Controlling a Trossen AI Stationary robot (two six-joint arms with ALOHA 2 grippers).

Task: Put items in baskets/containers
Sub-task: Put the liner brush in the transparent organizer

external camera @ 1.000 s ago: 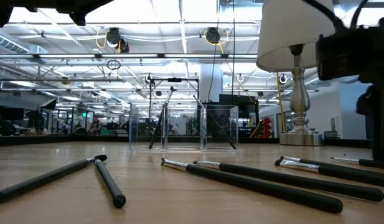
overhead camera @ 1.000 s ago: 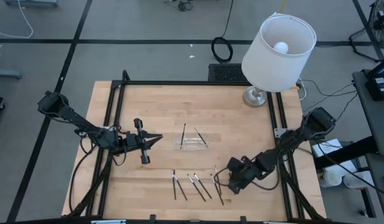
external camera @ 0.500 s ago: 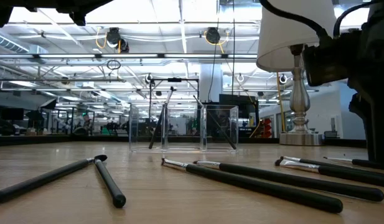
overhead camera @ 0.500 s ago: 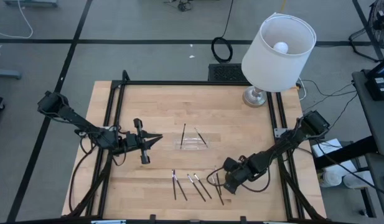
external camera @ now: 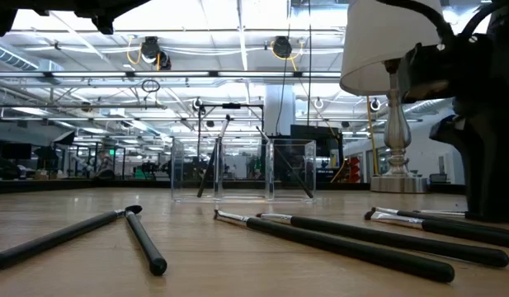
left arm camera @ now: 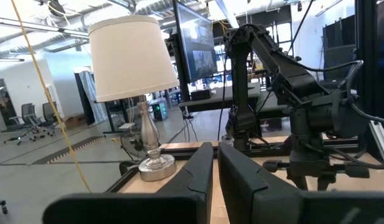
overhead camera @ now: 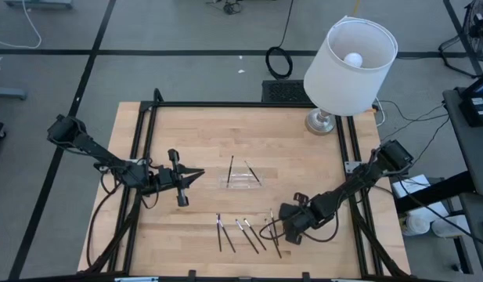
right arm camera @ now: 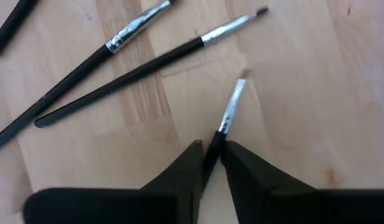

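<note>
Black loose sticks (overhead camera: 243, 231) lie left of the right gripper (right arm camera: 212, 160), clamped on one stick (right arm camera: 228, 118). Left gripper (overhead camera: 196, 175), fingers together, waits left of the clear tray (overhead camera: 242, 180); a lamp (overhead camera: 347, 66) stands far right.

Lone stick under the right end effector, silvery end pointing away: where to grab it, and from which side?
Grip the stick on its dark handle, just behind the silvery end, coming straight down from above with the fingers across its length. It lies flat on the table, apart from the two neighbouring sticks, so both sides are free. The right end effector straddles the handle this way.
</note>
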